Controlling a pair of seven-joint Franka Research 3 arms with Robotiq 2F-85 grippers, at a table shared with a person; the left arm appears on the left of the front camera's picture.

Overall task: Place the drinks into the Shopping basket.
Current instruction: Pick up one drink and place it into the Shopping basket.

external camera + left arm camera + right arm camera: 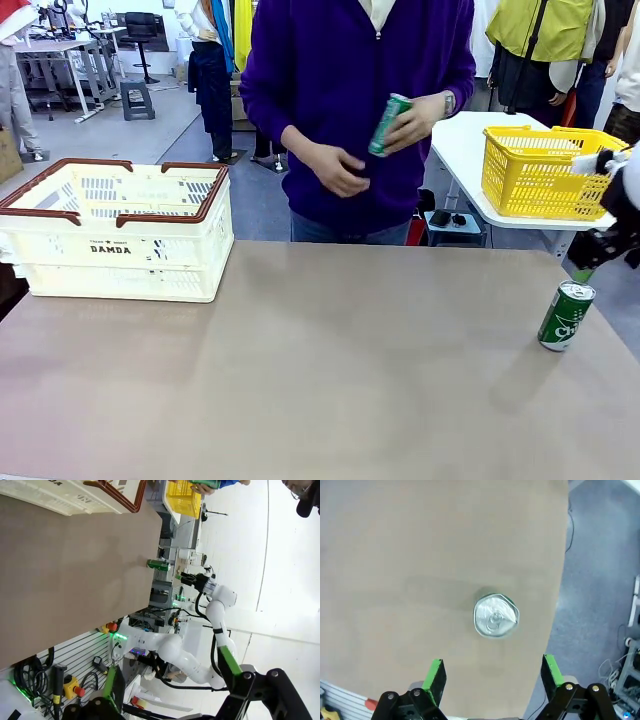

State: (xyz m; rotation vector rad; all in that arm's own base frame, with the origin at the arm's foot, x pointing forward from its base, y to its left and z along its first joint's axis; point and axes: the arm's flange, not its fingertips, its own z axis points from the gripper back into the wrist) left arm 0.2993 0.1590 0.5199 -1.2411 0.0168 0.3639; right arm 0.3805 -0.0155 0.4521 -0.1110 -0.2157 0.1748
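Right end effector (492, 666) hangs wide open, empty, above the green can (495, 616) standing on the desk (395, 580); left end effector (170, 680) (also spread, empty) sits well apart from it.

The tabletop (320, 370) lies bare between the Shopping basket (120, 262) and the green can (566, 315).

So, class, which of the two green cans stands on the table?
The can near the table's right edge stands upright; the other can is in the person's hand.
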